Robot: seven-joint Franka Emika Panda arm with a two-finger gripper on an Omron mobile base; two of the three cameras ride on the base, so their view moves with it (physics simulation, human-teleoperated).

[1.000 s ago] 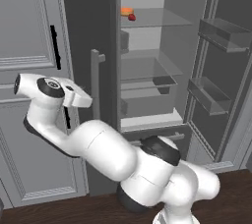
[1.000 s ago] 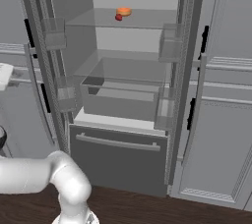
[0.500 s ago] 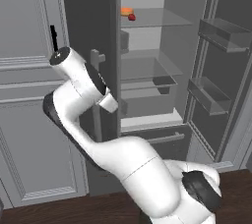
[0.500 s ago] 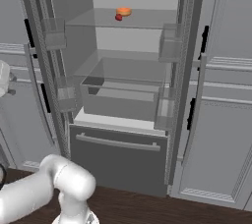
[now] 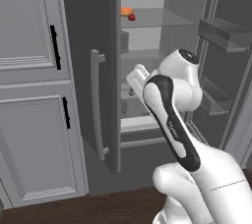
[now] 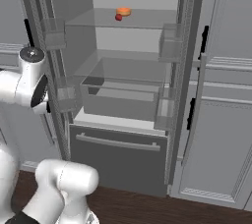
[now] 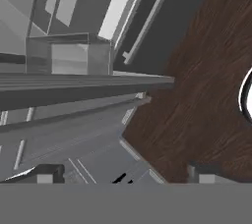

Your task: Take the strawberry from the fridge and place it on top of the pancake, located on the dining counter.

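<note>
The fridge (image 6: 133,95) stands with both doors swung wide, its pale grey inside lit and its bottom drawer (image 6: 118,156) shut. On the top glass shelf (image 6: 142,19), toward the back, sits the strawberry (image 6: 118,17), a small dark-red berry, just beside a flat orange disc (image 6: 123,11) that lies slightly behind it; in the left base view the same strawberry (image 5: 131,16) shows close to the disc (image 5: 126,11) on the shelf's left part. Below the shelf is a clear bin (image 6: 123,95) spanning the fridge's width, and clear door bins (image 6: 170,43) hang on the inner faces of both doors. The white arm (image 5: 172,110) rises in front of the open fridge, its elbow bent at about the height of the bin, well below the strawberry's shelf. In the hand view the tool (image 7: 123,175) points downward over the dark wooden floor (image 7: 197,95) and the lower front of the fridge, with one fingertip (image 7: 47,174) at the lower left and the other at the lower right; they stand far apart and nothing lies between them. A clear door bin (image 7: 69,56) appears near the top left of that view. Light grey panelled cabinets (image 5: 29,95) with black handles flank the fridge, and a long grey bar handle (image 5: 96,105) runs down the edge of the left door.
</note>
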